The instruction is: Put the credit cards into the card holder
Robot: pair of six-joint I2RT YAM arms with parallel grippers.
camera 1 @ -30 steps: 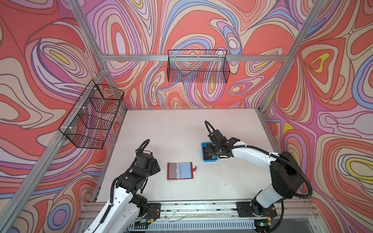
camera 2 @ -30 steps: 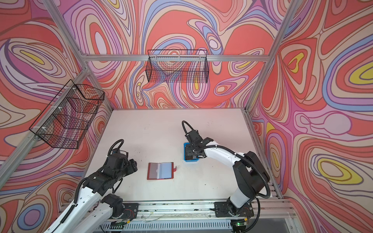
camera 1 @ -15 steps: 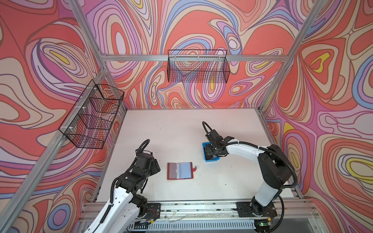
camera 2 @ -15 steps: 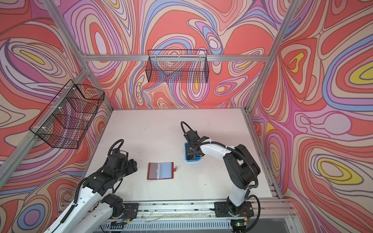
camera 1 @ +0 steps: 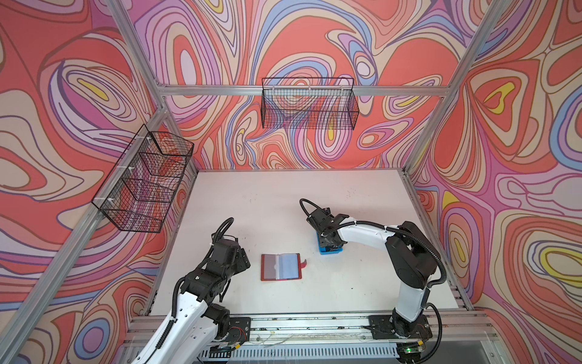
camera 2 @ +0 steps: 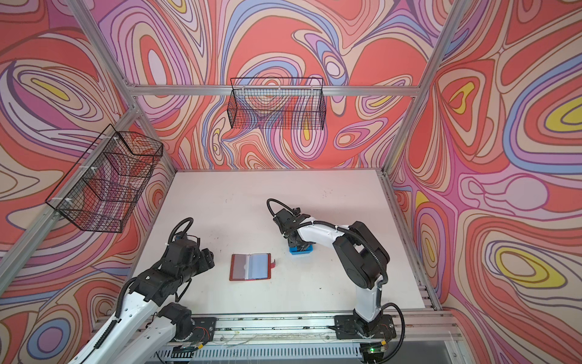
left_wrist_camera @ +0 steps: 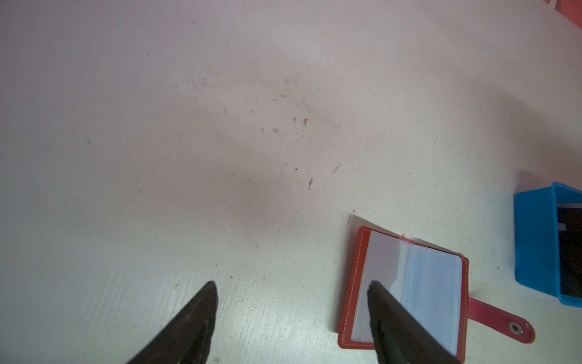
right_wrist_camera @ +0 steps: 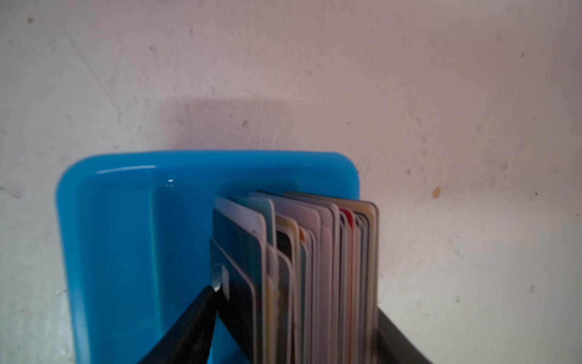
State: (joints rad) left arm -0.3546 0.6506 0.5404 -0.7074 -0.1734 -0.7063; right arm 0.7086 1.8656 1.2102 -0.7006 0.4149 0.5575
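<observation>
**Blue tray [right_wrist_camera: 126, 236] grab could scatter the credit cards [right_wrist_camera: 315, 268]**

Pitched down, the right gripper [right_wrist_camera: 295, 299] straddles the fanned stack standing in the tray; whether it pinches yet is unclear. Uneven cards could slip free. The left gripper [left_wrist_camera: 292, 283] hangs empty, jaws apart, near the open card holder [camera 1: 281, 266].

Left tool [left_wrist_camera: 291, 285] hovers low with jaws wide apart; right tool [right_wrist_camera: 294, 299] reaches forward, pointing down, jaws apart.
</observation>
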